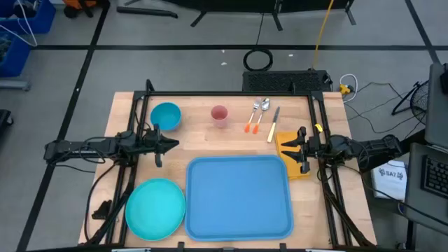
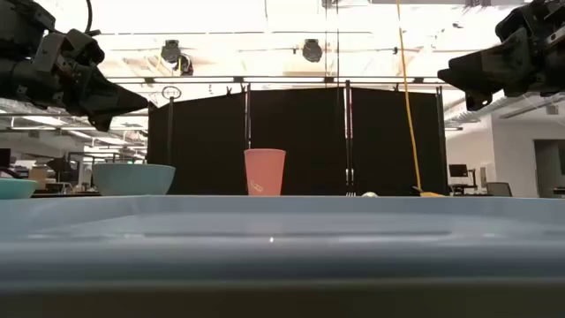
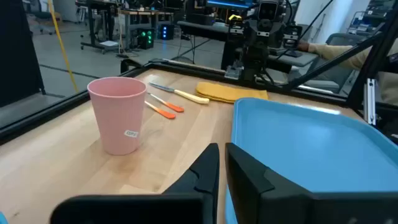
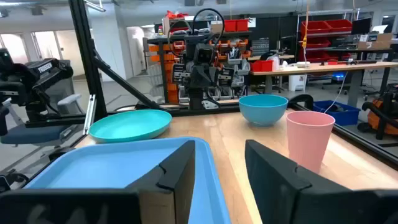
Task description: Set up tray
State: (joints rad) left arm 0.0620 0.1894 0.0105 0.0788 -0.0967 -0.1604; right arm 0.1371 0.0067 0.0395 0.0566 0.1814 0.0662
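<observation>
The light-blue tray (image 1: 238, 197) lies flat on the wooden table at the near middle, and its rim (image 2: 282, 216) fills the front of the low view. My left gripper (image 1: 175, 143) hovers above the table left of the tray's far left corner, shut and holding nothing (image 3: 222, 150). My right gripper (image 1: 283, 143) hangs in the air over a yellow cloth (image 1: 292, 152) by the tray's far right corner. It is open with nothing between its fingers (image 4: 221, 148). Both grippers point level toward each other.
A round teal plate (image 1: 155, 208) lies left of the tray. A blue bowl (image 1: 166, 115), a pink cup (image 1: 220, 115) and several utensils (image 1: 260, 116) stand along the far side. Black frame rails (image 1: 140, 119) run along both table sides.
</observation>
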